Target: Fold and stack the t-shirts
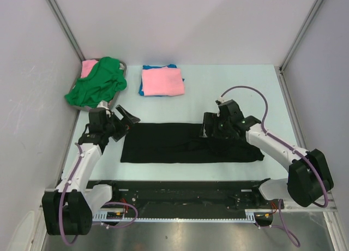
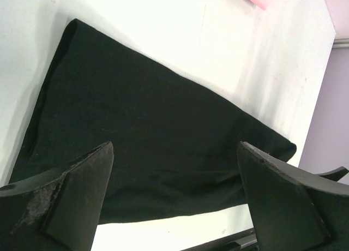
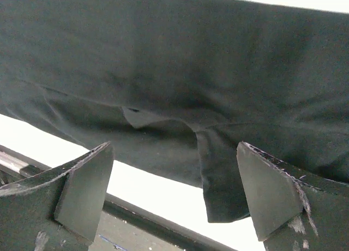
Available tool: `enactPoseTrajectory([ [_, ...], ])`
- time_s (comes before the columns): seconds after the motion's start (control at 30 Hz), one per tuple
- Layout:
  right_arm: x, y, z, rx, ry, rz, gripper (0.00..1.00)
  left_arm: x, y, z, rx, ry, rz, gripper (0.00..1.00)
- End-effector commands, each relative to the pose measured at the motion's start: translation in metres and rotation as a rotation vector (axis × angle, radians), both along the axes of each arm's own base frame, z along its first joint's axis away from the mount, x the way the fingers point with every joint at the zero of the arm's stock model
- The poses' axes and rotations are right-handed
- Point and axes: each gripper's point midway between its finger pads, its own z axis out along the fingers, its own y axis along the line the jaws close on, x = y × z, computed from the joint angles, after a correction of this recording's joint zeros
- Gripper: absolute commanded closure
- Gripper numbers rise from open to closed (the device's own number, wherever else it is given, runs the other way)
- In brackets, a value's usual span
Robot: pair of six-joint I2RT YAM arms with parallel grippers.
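Note:
A black t-shirt (image 1: 180, 143) lies folded into a long strip across the middle of the table, seen flat under the left wrist (image 2: 147, 136) and rumpled, with a flap hanging toward the near edge, under the right wrist (image 3: 218, 98). My left gripper (image 1: 126, 119) hovers open just off the strip's left end, nothing between its fingers (image 2: 76, 199). My right gripper (image 1: 210, 129) hangs open over the strip's right part, empty. A folded pink t-shirt (image 1: 162, 81) rests on a blue one (image 1: 143, 89) at the back. A crumpled green t-shirt (image 1: 98, 83) lies over another pink one (image 1: 88, 67).
The green and pink shirts sit in a grey basket (image 1: 123, 66) at the back left corner. Grey walls close the left, back and right sides. A black rail (image 1: 180, 193) with the arm bases runs along the near edge.

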Motion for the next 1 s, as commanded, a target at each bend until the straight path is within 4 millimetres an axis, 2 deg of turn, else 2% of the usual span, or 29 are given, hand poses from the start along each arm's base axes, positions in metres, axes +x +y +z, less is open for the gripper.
enactPoseTrajectory([
  [0.0,-0.021,-0.002,-0.014,-0.055,0.034,0.027,0.00,-0.005,0.000,0.007,0.007,-0.029,-0.030,0.00],
  [0.2,-0.060,-0.009,-0.028,-0.108,0.063,0.046,0.00,-0.008,-0.002,0.004,-0.001,-0.032,-0.040,0.00],
  [0.23,-0.069,-0.012,-0.037,-0.122,0.082,0.046,0.00,-0.008,-0.001,0.002,-0.002,-0.027,-0.036,0.00],
  [0.37,-0.100,-0.011,-0.052,-0.135,0.124,0.076,0.00,-0.011,-0.004,-0.001,-0.020,-0.030,-0.041,0.00],
  [0.5,-0.129,-0.001,-0.048,-0.123,0.141,0.125,0.00,-0.014,-0.004,-0.002,-0.020,-0.032,-0.041,0.00],
  [0.6,-0.135,-0.001,-0.035,-0.112,0.100,0.112,0.00,-0.014,-0.005,0.000,-0.021,-0.038,-0.044,0.00],
  [0.7,-0.123,-0.014,-0.014,-0.117,0.028,0.022,0.00,-0.013,-0.006,0.002,-0.030,-0.046,-0.048,0.00],
  [0.83,-0.088,-0.044,0.024,-0.156,-0.145,-0.200,0.00,-0.013,-0.007,0.001,-0.033,-0.042,-0.054,0.00],
  [0.9,-0.073,-0.060,0.031,-0.164,-0.186,-0.304,0.00,-0.013,-0.007,0.002,-0.033,-0.049,-0.054,0.00],
  [0.97,-0.059,-0.076,0.029,-0.210,-0.206,-0.381,0.00,-0.013,-0.007,0.000,-0.034,-0.050,-0.051,0.00],
])
